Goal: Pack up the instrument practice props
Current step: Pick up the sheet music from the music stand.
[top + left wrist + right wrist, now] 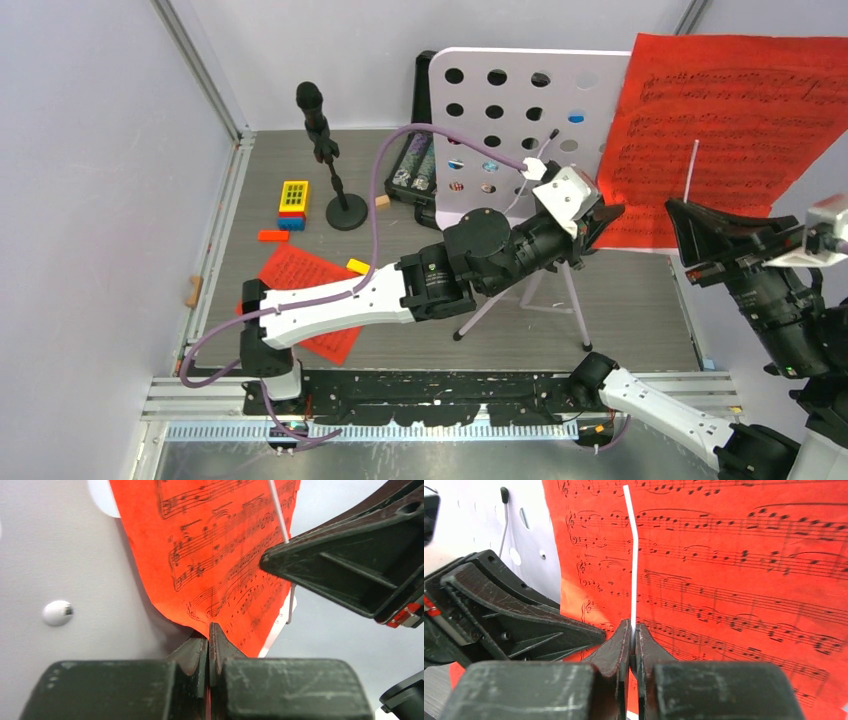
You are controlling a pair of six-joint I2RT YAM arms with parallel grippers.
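Note:
The white hole-punched music rack [500, 110] stands on silver tripod legs [530, 295] at the back middle. A red sheet-music page [730, 130] leans on its right side. My left gripper [606, 222] is shut on this page's lower left corner [220, 545]; its tips [208, 632] pinch the paper edge. My right gripper [673, 208] is shut on the rack's thin white page-holder wire [632, 560] in front of the page [749, 580]; its tips [632, 630] clamp the wire. A second red page [310, 290] lies on the table. One black microphone [312, 105] stands on its round base [347, 212]. The other microphone is out of view.
A black case of poker chips [418, 170] stands behind the rack's left side. A yellow and blue toy block [293, 200], an orange block [272, 236], a yellow block [357, 266] and a tan cube [382, 201] lie on the table's left half. Grey walls enclose the cell.

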